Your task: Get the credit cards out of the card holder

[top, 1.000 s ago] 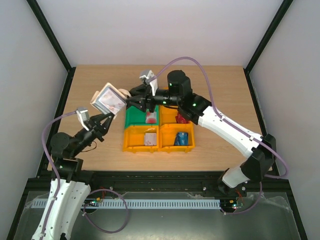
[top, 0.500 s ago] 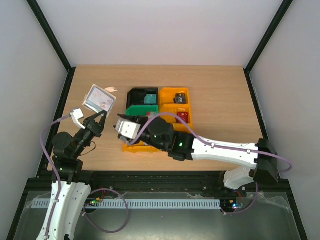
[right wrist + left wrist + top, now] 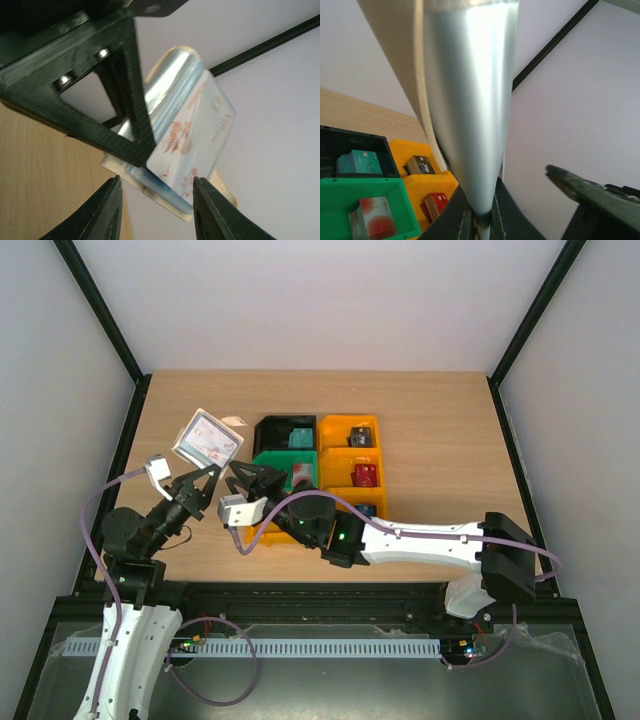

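Overhead: left end effector (image 3: 204,470) clamped shut on the lower edge of the card holder (image 3: 207,438), held tilted above the surface (image 3: 440,420), left of the bins (image 3: 348,455). Right end effector (image 3: 258,476) just beside it, jaws apart. The right wrist view shows a white-pink card (image 3: 192,135) sticking out of the holder, red print unreadable. Left wrist view shows the holder edge-on and sorted cards (image 3: 359,162) in the bins, lettering too small to read.

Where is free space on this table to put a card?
Bare wood: between the orange plastic bins and the wooden table's right edge, and behind the bins. Crowded: left of the green plastic bin, where the left end effector holds the pale rectangular card holder and the right end effector hovers close.
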